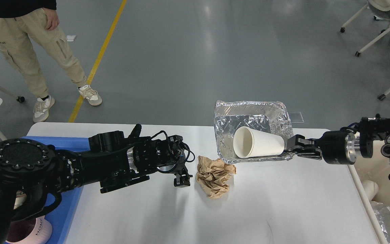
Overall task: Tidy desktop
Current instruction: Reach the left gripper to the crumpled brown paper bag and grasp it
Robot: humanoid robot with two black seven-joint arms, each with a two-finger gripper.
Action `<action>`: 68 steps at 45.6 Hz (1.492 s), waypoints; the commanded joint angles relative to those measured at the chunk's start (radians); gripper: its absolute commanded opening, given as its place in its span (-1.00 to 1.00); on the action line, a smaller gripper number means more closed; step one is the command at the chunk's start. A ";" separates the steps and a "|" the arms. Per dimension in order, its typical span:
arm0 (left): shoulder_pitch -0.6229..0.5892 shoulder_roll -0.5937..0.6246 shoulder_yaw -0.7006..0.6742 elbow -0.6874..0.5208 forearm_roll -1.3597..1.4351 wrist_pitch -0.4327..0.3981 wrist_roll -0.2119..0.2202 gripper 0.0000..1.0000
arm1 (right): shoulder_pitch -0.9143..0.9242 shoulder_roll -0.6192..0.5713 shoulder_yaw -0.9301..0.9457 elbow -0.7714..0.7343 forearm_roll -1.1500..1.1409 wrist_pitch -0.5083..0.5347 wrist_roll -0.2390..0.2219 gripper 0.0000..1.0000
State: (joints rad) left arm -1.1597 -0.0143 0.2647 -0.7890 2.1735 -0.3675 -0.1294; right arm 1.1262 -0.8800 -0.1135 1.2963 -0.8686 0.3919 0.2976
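The left arm reaches in level from the left edge, its wrist bent so the left gripper (182, 179) points down at the desktop (283, 203), hovering just left of a crumpled brown paper ball (214, 176); its fingers are too dark and end-on to tell how far apart they stand. The right arm stretches in horizontally from the right edge, and the right gripper (291, 146) is closed on the rim of a foil tray (249, 112), which is tilted up above the desktop's far side. A white paper cup (257, 142) lies on its side inside the tray. The desktop fills the lower frame, with a blue tray (68, 210) at its left end
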 commanded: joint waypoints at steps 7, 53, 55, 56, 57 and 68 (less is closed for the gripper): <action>0.003 -0.041 0.001 0.063 -0.003 0.048 0.008 0.94 | 0.000 -0.005 0.000 0.001 0.000 0.001 0.000 -1.00; 0.106 -0.135 -0.001 0.234 -0.166 0.311 0.013 0.92 | -0.003 -0.007 0.002 0.003 0.002 0.001 0.000 -1.00; 0.114 -0.136 -0.002 0.243 -0.166 0.318 0.013 0.91 | -0.003 -0.007 0.002 0.003 0.002 0.001 0.000 -1.00; 0.117 -0.136 -0.002 0.247 -0.167 0.321 0.013 0.90 | -0.003 -0.007 0.002 0.003 0.002 0.001 0.000 -1.00; 0.120 -0.136 -0.002 0.251 -0.166 0.328 0.013 0.90 | -0.003 -0.007 0.002 0.003 0.002 0.001 0.000 -1.00; 0.115 -0.128 0.010 0.255 -0.153 0.354 0.008 0.22 | -0.003 -0.008 0.006 0.003 0.002 0.001 0.002 -1.00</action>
State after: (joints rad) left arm -1.0356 -0.1464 0.2660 -0.5341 2.0138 -0.0177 -0.1188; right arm 1.1228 -0.8868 -0.1102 1.2997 -0.8667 0.3927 0.2976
